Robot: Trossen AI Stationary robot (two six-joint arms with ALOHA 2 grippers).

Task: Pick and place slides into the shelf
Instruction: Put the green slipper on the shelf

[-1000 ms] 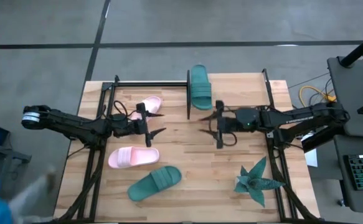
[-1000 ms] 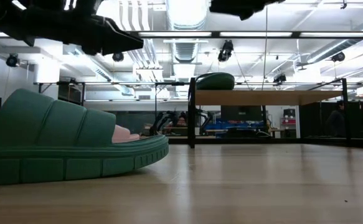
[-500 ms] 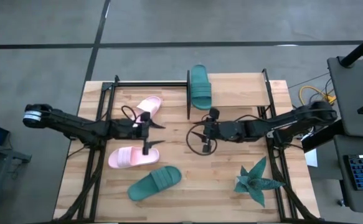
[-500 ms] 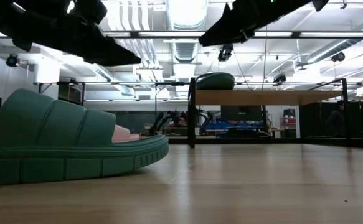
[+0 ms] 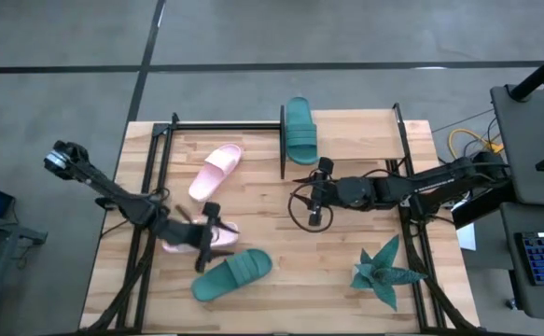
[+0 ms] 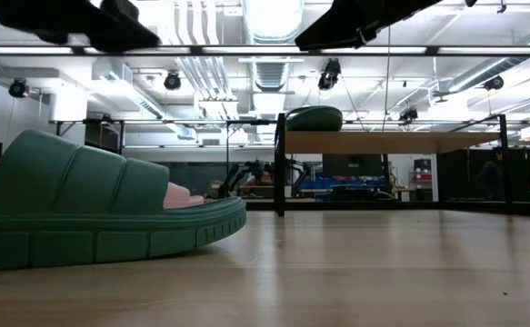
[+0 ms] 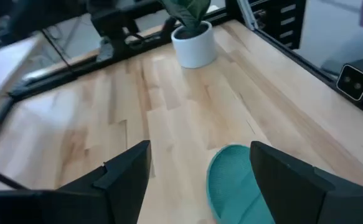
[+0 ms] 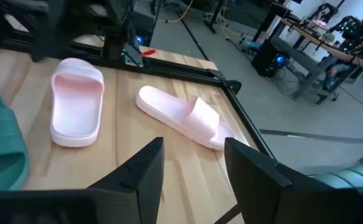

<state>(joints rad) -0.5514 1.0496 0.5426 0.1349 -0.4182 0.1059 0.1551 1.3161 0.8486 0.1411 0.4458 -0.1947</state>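
Observation:
One teal slide (image 5: 299,131) lies on the shelf (image 5: 355,140) at the table's far side, sole down on the board (image 6: 383,143). A second teal slide (image 5: 232,273) rests near the front edge. A pink slide (image 5: 216,170) lies left of the shelf. Another pink slide (image 5: 174,241) is partly hidden under my left gripper (image 5: 206,250). That gripper hangs open above the table between this pink slide and the near teal slide (image 7: 234,183), touching nothing. My right gripper (image 5: 314,193) hovers open at mid-table, facing both pink slides (image 8: 75,102) (image 8: 181,115).
A teal spiky plant in a white pot (image 5: 383,271) stands at the near right. Black frame rails (image 5: 150,187) run along the table's left and right sides. Bare wood (image 5: 281,280) lies between the near teal slide and the plant.
My left gripper has swung toward the table's near edge, from between the two pink slides to above the near pink slide and the teal slide, turning as it went. My right gripper has shifted a little toward the table's left.

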